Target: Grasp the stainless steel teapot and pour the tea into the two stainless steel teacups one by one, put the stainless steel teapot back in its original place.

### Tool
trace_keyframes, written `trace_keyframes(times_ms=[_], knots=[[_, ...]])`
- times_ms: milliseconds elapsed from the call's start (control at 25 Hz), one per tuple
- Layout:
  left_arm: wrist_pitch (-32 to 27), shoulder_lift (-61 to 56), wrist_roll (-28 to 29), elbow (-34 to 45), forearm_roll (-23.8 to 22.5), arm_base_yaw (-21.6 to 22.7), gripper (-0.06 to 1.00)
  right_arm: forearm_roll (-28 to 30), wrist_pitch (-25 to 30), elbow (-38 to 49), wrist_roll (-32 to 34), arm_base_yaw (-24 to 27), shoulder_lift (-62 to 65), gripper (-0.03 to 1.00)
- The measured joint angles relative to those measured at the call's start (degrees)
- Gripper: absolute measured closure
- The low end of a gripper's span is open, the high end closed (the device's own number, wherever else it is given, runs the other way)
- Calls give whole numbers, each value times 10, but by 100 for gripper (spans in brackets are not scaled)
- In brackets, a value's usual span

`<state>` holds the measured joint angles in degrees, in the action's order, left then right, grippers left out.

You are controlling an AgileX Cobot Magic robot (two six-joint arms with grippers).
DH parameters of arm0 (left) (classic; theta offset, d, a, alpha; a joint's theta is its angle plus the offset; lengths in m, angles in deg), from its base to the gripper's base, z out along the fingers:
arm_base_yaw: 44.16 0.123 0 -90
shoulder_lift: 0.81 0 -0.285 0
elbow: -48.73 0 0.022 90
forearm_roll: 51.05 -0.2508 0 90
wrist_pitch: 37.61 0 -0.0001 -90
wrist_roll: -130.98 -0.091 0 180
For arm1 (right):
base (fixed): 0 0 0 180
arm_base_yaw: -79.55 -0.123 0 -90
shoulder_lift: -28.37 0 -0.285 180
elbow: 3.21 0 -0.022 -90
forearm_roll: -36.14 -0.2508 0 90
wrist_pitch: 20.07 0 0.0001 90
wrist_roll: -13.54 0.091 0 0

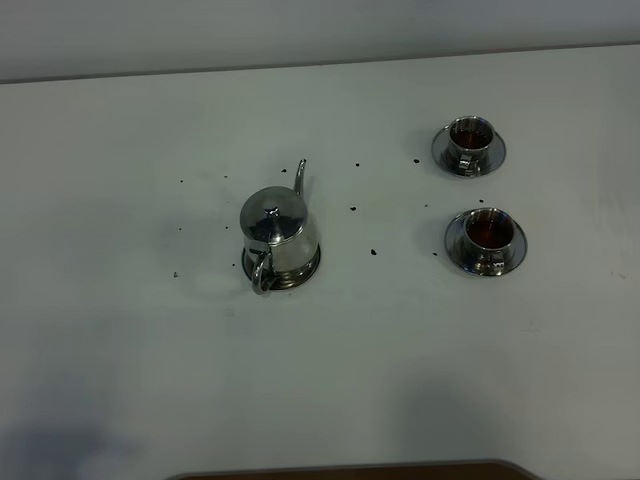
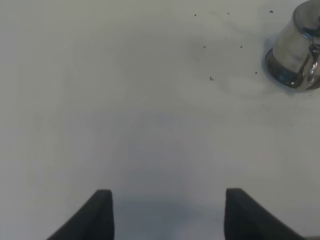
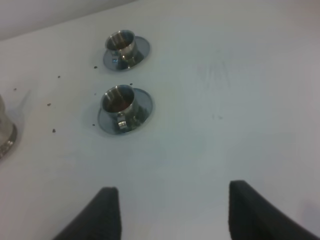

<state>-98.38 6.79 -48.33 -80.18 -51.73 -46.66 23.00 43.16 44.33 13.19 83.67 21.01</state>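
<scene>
The stainless steel teapot [image 1: 277, 235] stands upright on its round saucer, the original place [image 1: 304, 276], left of the table's middle, spout pointing to the back. The two stainless steel teacups [image 1: 470, 140] [image 1: 487, 232] sit on saucers at the right, both holding dark tea. Neither arm shows in the high view. In the left wrist view my left gripper [image 2: 167, 212] is open over bare table, far from the teapot [image 2: 298, 47]. My right gripper [image 3: 172, 212] is also open and empty, short of the cups [image 3: 121, 44] [image 3: 119, 100].
Small dark specks [image 1: 373, 252] dot the white table [image 1: 150, 380] between teapot and cups. A grey wall [image 1: 300, 30] closes the back. A brown edge [image 1: 350, 470] shows at the table's front.
</scene>
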Motion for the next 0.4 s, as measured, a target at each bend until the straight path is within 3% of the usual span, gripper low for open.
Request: trace_keyframes(times_ms=[400], knots=[[0,0,0,0,0,0,41,0,0,0,0,0,0,49]])
